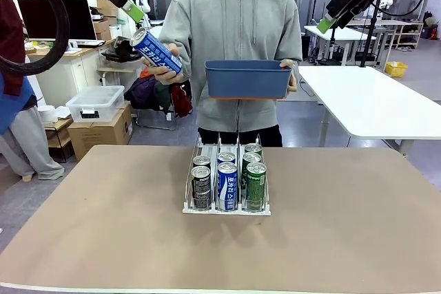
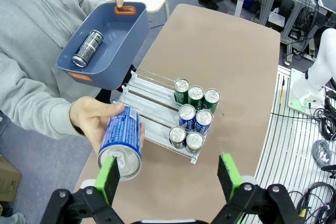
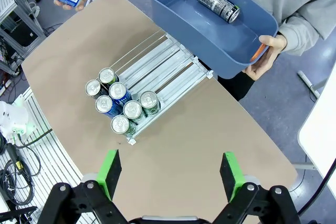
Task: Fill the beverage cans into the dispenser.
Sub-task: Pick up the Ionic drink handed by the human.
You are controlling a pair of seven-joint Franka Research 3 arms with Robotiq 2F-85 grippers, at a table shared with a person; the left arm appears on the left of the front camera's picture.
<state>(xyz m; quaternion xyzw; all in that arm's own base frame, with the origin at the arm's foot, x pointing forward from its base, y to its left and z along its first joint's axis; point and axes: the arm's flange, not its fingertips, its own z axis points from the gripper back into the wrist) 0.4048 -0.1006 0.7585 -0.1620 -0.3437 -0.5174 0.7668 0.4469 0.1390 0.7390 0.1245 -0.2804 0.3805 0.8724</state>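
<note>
Up at ten o'clock from the dispenser [image 1: 227, 212] on the worktop [image 1: 103, 225], a person [image 1: 234, 25] offers a blue-and-white can [image 1: 156, 51] just beside the left hand [image 2: 169, 160], spread wide, empty; right hand [image 3: 169, 162] likewise. Best centre both pads [image 2: 108, 179] on its middle before closing.

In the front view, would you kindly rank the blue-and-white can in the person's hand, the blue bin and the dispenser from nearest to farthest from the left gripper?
1. blue-and-white can, just below the left gripper, in the person's hand.
2. blue bin, held up at mid-picture.
3. dispenser, low on the table, farthest.
</note>
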